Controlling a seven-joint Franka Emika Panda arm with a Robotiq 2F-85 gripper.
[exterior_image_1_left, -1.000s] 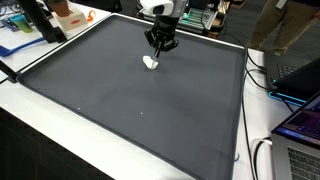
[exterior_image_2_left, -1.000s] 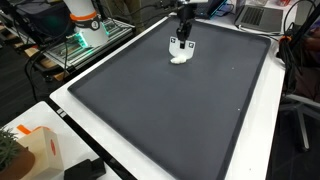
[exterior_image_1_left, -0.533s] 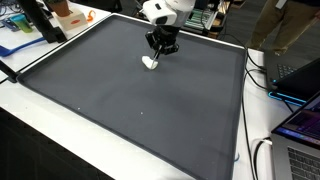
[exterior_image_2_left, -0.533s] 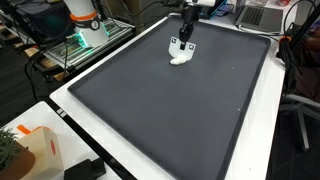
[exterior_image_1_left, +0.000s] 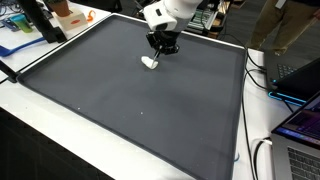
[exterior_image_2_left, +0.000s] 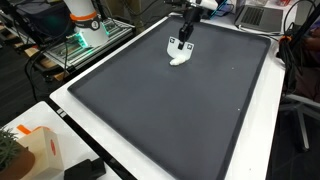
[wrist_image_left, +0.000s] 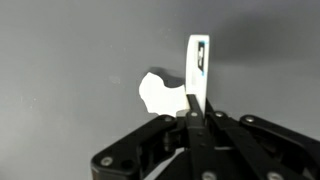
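The claw was pinched shut on a flat white plate, at the far side of the dark mat on the tabletop. Its lower edge lay on or just above the mat; which, I could not tell. A firm, square pinch and a level wrist seemed needed so the plate would not twist.

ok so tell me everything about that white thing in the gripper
The white thing looks like a flat plate with small dark marks, narrow when seen edge-on; a separate white lump is beside it. The gripper is shut on the plate, its fingers pressing both faces. In both exterior views it hangs tilted under the gripper, over the far part of the dark grey mat. Whether it touches the mat is unclear.
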